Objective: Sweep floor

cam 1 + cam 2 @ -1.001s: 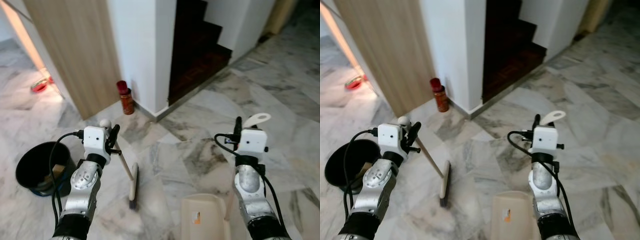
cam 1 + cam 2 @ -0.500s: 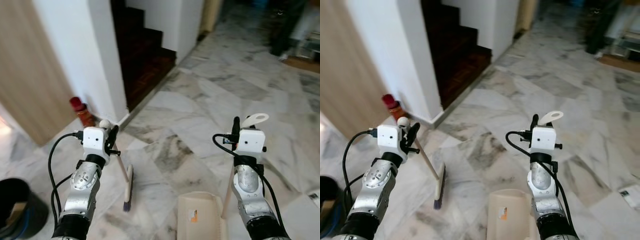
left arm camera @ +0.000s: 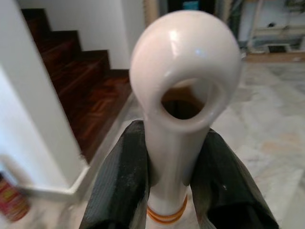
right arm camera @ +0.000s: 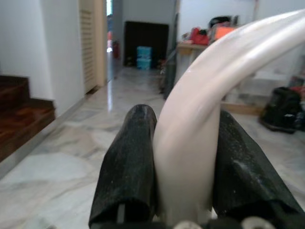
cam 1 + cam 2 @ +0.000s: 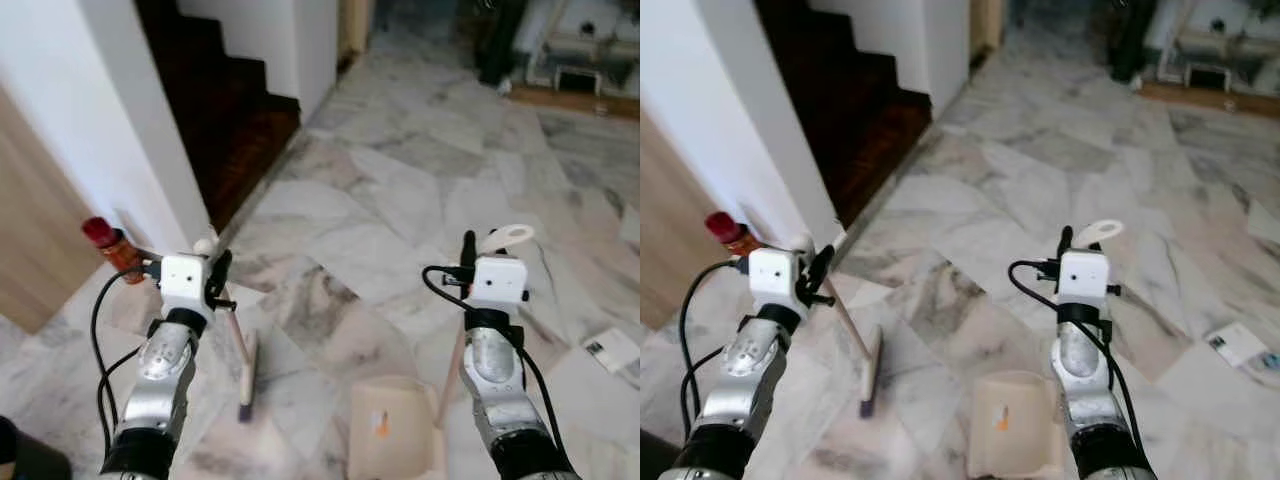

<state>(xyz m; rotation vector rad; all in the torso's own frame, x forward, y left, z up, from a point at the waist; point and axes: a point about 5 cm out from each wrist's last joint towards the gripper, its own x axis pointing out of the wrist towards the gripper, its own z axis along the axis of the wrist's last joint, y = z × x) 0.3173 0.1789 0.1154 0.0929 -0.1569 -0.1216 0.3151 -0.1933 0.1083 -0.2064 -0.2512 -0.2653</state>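
Observation:
My left gripper (image 5: pixel 215 272) is shut on the cream handle of a small broom (image 5: pixel 236 338), whose brush head (image 5: pixel 247 380) rests on the marble floor in front of me. The handle's ring-shaped end (image 3: pixel 185 71) pokes up between the black fingers (image 3: pixel 119 181). My right gripper (image 5: pixel 470 250) is shut on the curved white handle (image 5: pixel 506 238) of a beige dustpan (image 5: pixel 393 430), which stands on the floor at my lower right. In the right wrist view the handle (image 4: pixel 200 129) sits clamped between both fingers (image 4: pixel 127 162).
A white wall corner (image 5: pixel 130 130) and a dark wooden staircase (image 5: pixel 225 110) rise at the left. A red can (image 5: pixel 108 243) stands by the wall. Paper scraps (image 5: pixel 612 350) lie on the floor at the right. Furniture and clutter (image 5: pixel 570 50) line the far back.
The camera has turned to the right: the stairs and the red can slid left, the black bin slid to the lower left corner, and paper scraps came in. Both grips are unchanged.

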